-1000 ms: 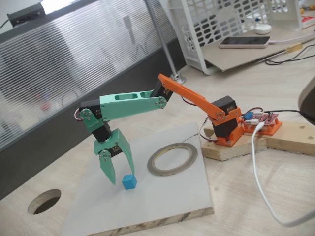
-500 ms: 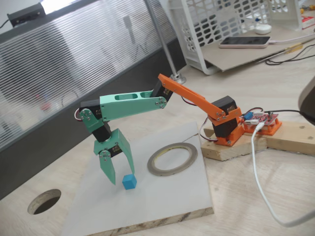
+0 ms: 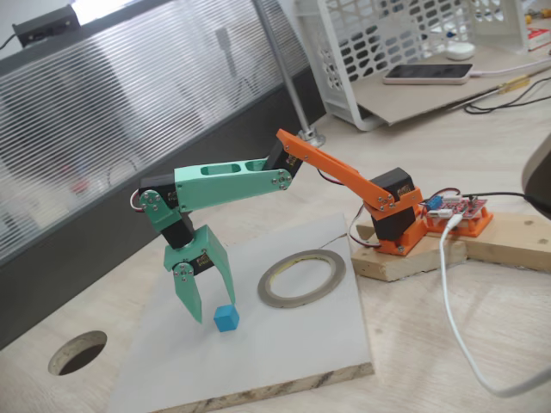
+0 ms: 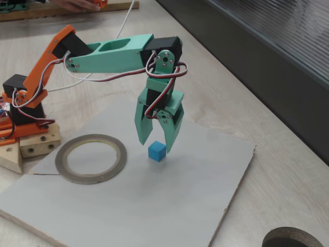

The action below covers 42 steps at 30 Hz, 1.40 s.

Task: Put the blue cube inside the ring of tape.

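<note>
Above blue cube (image 4: 157,152), spread hand (image 4: 156,144)

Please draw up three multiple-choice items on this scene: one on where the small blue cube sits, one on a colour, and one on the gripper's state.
1. Where is the small bright-blue cube?
A. inside the flat greyish-tan ring of tape
B. on the pale grey board, outside the ring
C. in the round hole in the wooden table

2. What colour is the gripper?
A. mint green
B. orange
C. black

3. How does the gripper stand?
A. shut on the cube
B. shut, away from the cube
C. open, fingers either side above the cube

Answers:
1 B: in both fixed views the cube lies on the board, apart from the ring of tape.
2 A: its fingers are green.
3 C: the jaws are spread over the cube.
</note>
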### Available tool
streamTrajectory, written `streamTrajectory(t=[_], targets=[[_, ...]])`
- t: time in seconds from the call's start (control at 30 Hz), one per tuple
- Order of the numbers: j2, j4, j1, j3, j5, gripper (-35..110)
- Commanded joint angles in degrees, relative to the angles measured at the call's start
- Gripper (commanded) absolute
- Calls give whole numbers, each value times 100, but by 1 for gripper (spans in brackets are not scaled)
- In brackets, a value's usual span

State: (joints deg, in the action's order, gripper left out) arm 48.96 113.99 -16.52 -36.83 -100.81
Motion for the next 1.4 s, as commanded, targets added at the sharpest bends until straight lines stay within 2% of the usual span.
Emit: streamTrajectory(t=[0.0, 1.17, 1.37], targets=[[325, 141, -62, -9, -35, 41], [255, 97, -62, -62, -26, 41], [343, -826, -79, -1362, -26, 41]])
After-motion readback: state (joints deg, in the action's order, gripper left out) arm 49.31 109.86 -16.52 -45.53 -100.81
